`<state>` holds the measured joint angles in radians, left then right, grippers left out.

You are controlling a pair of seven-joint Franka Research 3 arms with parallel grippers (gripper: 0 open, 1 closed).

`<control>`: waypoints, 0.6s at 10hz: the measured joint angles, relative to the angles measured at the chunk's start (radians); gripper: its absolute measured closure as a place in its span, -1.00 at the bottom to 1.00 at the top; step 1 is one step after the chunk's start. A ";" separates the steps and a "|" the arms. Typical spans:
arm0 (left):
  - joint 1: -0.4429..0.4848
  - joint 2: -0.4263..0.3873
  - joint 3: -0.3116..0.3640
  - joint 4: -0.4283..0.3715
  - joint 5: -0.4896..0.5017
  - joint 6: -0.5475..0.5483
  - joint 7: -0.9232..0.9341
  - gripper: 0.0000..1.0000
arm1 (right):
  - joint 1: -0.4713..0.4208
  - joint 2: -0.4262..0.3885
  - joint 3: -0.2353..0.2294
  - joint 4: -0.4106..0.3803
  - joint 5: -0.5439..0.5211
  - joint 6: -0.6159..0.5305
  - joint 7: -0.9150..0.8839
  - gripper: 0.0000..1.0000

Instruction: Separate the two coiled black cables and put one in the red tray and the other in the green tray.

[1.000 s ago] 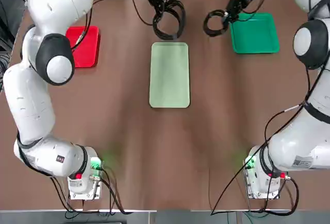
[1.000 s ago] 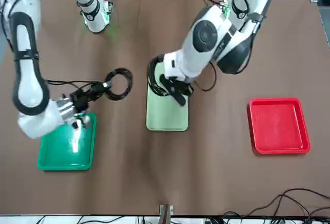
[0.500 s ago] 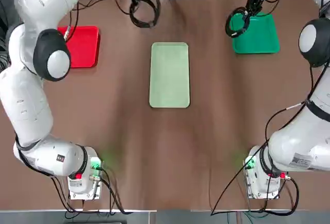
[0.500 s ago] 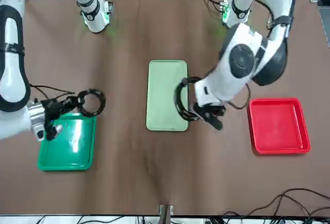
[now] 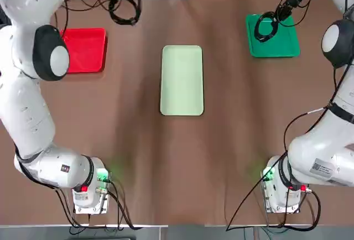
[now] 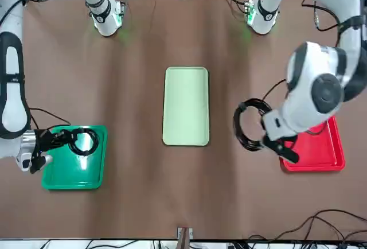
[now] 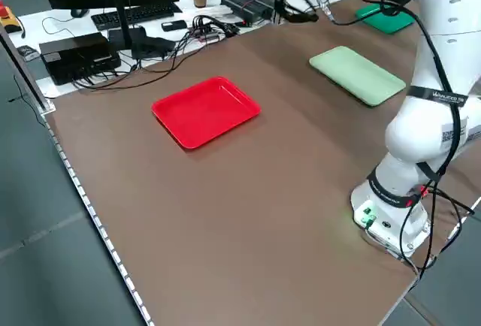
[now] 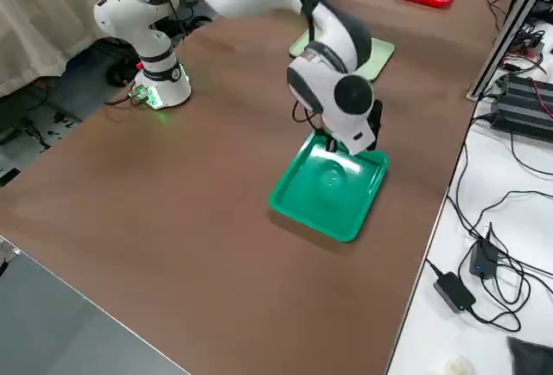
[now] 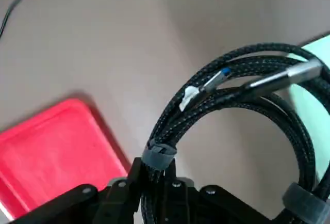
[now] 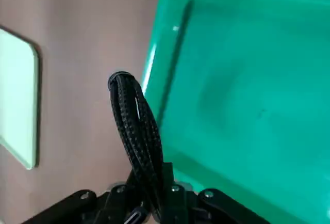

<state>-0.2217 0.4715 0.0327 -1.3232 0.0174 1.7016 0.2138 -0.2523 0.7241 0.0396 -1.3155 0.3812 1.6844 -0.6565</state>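
Coil point(image 9: 227, 92) in L tool point(image 9: 165, 193), tilted

white arm shells point(image 5: 33, 113) with black rounded joint covers point(image 6: 327, 93); black straps point(image 7: 436, 96) around links; black cables point(image 7: 453, 131) alongside; green-lit bases point(image 5: 91, 187), red button point(image 5: 84, 188); black gripper bodies point(image 9: 180, 198), small silvery screws point(image 10: 208, 194).
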 joint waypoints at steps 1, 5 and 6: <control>0.009 -0.017 0.071 -0.051 -0.038 0.006 0.050 0.59 | -0.007 0.021 0.000 0.019 -0.008 0.023 -0.008 0.61; 0.031 -0.045 0.344 -0.262 -0.071 0.185 0.254 0.59 | -0.044 0.096 -0.003 0.060 -0.031 0.110 -0.102 0.61; 0.055 -0.043 0.366 -0.299 -0.074 0.253 0.285 0.59 | -0.049 0.103 -0.009 0.065 -0.033 0.114 -0.121 0.61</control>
<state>-0.1667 0.4284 0.3984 -1.6217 -0.0563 1.9550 0.4983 -0.3014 0.8268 0.0307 -1.2501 0.3485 1.7985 -0.7780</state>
